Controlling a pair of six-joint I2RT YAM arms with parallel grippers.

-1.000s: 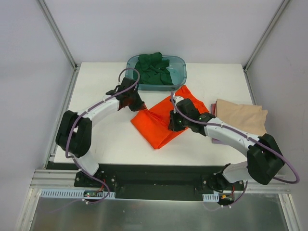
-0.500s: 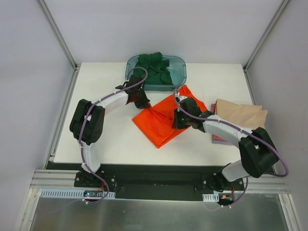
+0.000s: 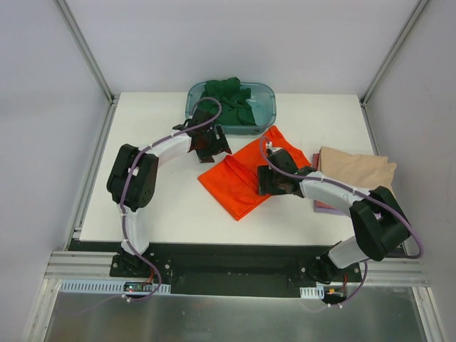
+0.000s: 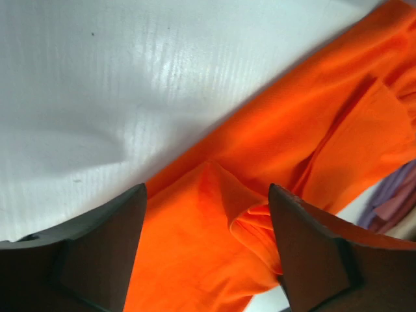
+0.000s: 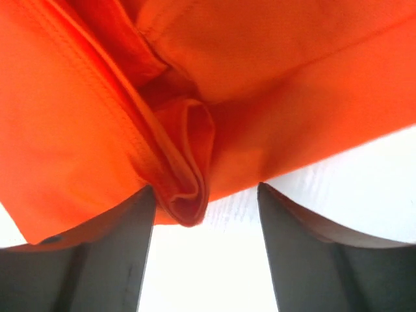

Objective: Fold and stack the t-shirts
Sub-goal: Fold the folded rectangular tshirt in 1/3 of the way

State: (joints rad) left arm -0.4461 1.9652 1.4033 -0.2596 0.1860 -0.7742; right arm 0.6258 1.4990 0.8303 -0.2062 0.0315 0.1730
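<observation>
A bright orange-red t-shirt [image 3: 231, 184] lies partly folded in the middle of the white table [image 3: 142, 206]. My left gripper [image 3: 214, 146] sits at its far left corner, jaws open, with a loose fold of the orange cloth [image 4: 214, 214] lying between the fingers [image 4: 110, 247]. My right gripper [image 3: 269, 179] rests over the shirt's right side, also open; a rolled orange edge [image 5: 188, 169] hangs between its fingers [image 5: 292, 247] without being pinched. Dark green t-shirts [image 3: 229, 102] fill the tub. A beige t-shirt [image 3: 356, 174] lies folded at the right on pink and purple cloth [image 3: 322, 207].
The translucent teal tub [image 3: 265, 114] stands at the table's far middle, just beyond the left gripper. The beige pile lies close to the right arm's forearm. Metal frame posts rise at both far corners.
Both grippers have gone from shut to open and let go of the orange shirt. The left gripper moved right toward the tub, and the shirt now lies narrower.
</observation>
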